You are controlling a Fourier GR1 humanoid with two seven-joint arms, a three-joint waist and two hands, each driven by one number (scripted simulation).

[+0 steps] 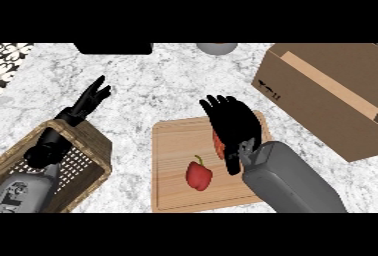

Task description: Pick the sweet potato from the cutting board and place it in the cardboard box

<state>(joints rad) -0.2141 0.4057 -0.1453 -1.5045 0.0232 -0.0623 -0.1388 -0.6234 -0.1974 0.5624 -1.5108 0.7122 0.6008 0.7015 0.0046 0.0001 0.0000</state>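
- Right hand (235, 127) is over the far right part of the cutting board (173, 192), fingers spread wide and pointing away, covering most of the sweet potato (219, 145); only an orange-red sliver shows at its left edge.
- Nothing gripped that I can see.
- To do this well: settle low, curl round the sweet potato alone, and stay clear of the red pepper (198, 175) nearer the board's middle.
- Cardboard box (325, 95) waits right of the board.
- Left hand (90, 100) rests open, left of the board, above the wicker basket (88, 150).

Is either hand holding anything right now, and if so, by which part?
The right hand covers the sweet potato on the cutting board; whether it grips cannot be told. The left hand holds nothing.
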